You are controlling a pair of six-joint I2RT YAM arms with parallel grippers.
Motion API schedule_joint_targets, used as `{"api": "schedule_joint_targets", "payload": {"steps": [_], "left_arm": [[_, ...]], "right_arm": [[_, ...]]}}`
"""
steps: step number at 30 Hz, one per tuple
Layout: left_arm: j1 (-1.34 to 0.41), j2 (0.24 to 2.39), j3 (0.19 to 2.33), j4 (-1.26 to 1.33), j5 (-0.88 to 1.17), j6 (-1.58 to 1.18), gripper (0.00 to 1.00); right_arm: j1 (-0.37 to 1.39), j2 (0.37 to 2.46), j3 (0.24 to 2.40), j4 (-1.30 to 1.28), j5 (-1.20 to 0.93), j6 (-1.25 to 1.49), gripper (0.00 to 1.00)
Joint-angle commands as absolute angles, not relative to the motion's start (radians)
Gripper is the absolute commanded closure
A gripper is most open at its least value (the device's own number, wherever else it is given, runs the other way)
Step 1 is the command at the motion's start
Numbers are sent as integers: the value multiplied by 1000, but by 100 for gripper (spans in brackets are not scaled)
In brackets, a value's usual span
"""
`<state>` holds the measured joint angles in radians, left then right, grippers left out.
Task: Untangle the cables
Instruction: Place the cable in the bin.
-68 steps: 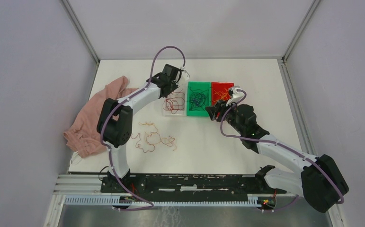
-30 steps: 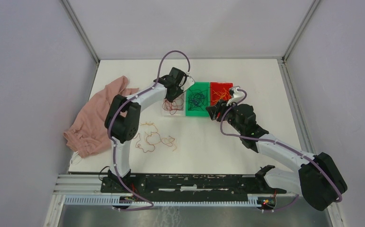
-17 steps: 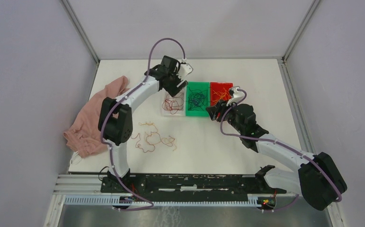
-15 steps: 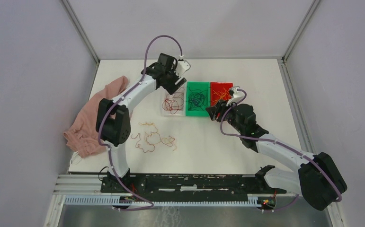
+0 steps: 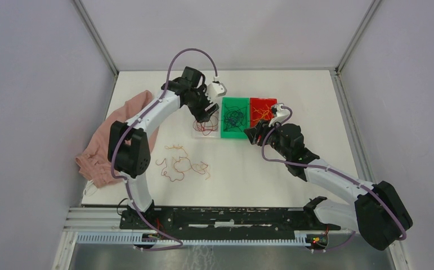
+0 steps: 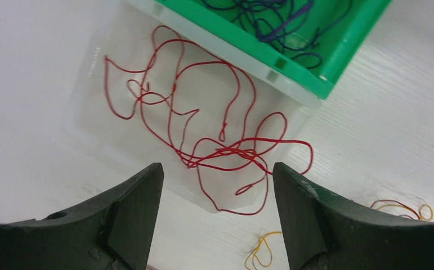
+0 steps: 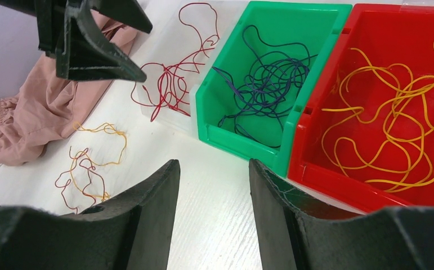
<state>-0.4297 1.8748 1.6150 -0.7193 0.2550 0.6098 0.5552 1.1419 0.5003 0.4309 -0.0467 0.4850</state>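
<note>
The fingers (image 6: 133, 216) of the left gripper (image 6: 215, 171) are spread wide and empty, poised over the clear tray (image 6: 90, 129) just left of the green bin (image 7: 231, 140). The fingers (image 7: 147, 225) of the right gripper (image 7: 213, 166) are likewise parted and empty, on the near side of that bin. Nearer than the green bin and to its left, a loose tangle of red and orange-yellow cables (image 5: 182, 166) lies on the tabletop (image 5: 231, 174). Red cables (image 6: 203, 140) are gathered in the tray, dark cables (image 7: 265, 79) in the green bin, and orange-yellow cables (image 7: 394, 129) in the red bin (image 7: 338, 183) touching its right side. Sorting is judged partway done. Next, a single strand of the tangle must be pinched at a free end and drawn out slowly.
</note>
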Motion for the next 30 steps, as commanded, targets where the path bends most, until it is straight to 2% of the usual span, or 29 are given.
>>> {"api": "schedule_joint_targets", "payload": {"steps": [1, 9, 13, 18, 25, 30], "left_arm": [[-434, 1853, 1639, -863, 430, 796, 23], [-439, 1905, 1611, -759, 352, 805, 37], [-440, 1916, 1561, -580, 266, 737, 53], [-441, 1930, 1526, -395, 169, 679, 62], [-441, 1972, 1556, -362, 108, 587, 64], [-430, 1922, 1603, -513, 182, 585, 62]], "right_arm": [[552, 1138, 525, 462, -55, 492, 45], [552, 1141, 523, 463, -52, 493, 45], [553, 1140, 523, 469, -52, 499, 45], [552, 1139, 521, 475, -54, 500, 45], [554, 1154, 521, 492, -68, 510, 46], [553, 1168, 547, 495, -153, 494, 43]]}}
